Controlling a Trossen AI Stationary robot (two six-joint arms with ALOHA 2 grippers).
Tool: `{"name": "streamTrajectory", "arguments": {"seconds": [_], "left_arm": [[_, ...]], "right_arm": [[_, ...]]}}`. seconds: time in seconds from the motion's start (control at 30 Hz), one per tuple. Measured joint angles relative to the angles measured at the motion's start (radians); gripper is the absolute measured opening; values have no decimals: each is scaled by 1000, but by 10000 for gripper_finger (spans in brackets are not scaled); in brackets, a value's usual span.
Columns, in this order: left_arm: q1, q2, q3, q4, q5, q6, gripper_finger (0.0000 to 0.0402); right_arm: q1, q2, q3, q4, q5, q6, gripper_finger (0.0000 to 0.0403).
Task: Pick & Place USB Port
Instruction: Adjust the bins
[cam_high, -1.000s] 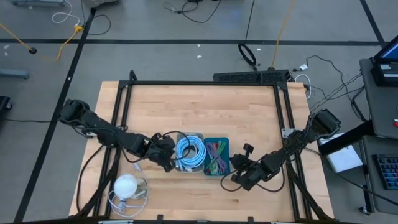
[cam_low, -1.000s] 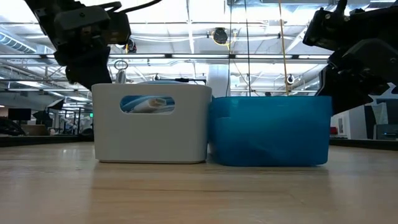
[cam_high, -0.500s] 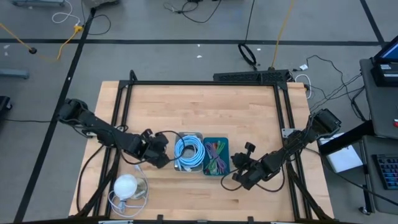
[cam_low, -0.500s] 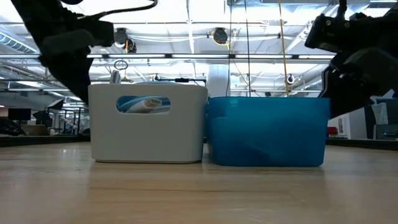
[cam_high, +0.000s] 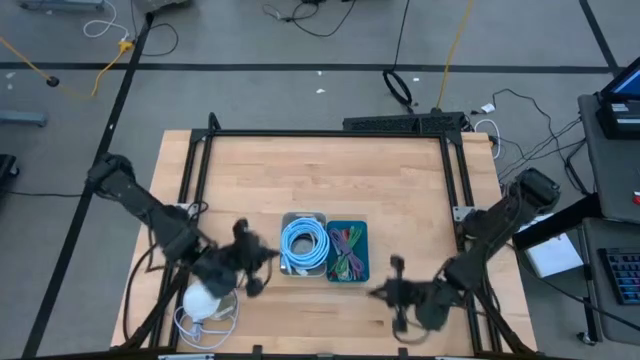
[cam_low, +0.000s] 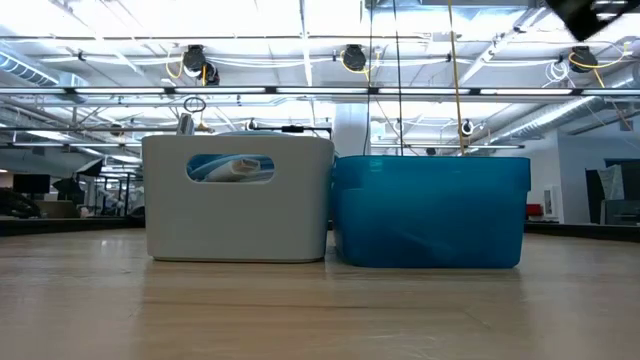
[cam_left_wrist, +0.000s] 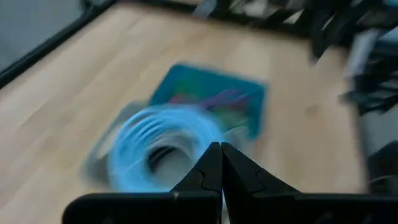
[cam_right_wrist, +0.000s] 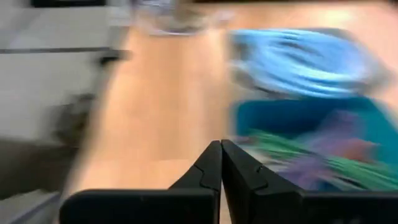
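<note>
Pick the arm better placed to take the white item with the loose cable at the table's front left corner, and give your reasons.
Left. The left gripper hangs right beside the white item, fingers shut and empty. The right gripper sits beyond the blue bin, much farther from the item.

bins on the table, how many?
2. White bin holding the coiled blue cable, mid-table; teal bin touching its right side, holding coloured ties. Nothing suggests a hidden third.

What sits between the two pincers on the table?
In the high view, both bins sit between left pincer and right pincer.
</note>
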Motion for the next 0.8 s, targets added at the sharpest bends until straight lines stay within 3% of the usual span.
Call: {"name": "streamTrajectory", "arguments": {"seconds": [0.2, 0.47, 0.67, 0.8], "left_arm": [[-125, 76, -8, 141, -140, 63, 0], [-131, 150, -8, 142, -186, -10, 0], [-126, 181, -8, 193, -192, 7, 0], [-127, 188, -8, 193, -191, 7, 0]], "right_arm": [[50, 154, -3, 26, -45, 86, 0], [-4, 382, 97, 111, -89, -21, 0], [-19, 496, 277, -49, -119, -87, 0], [-17, 530, 343, -153, -30, -89, 0]]}}
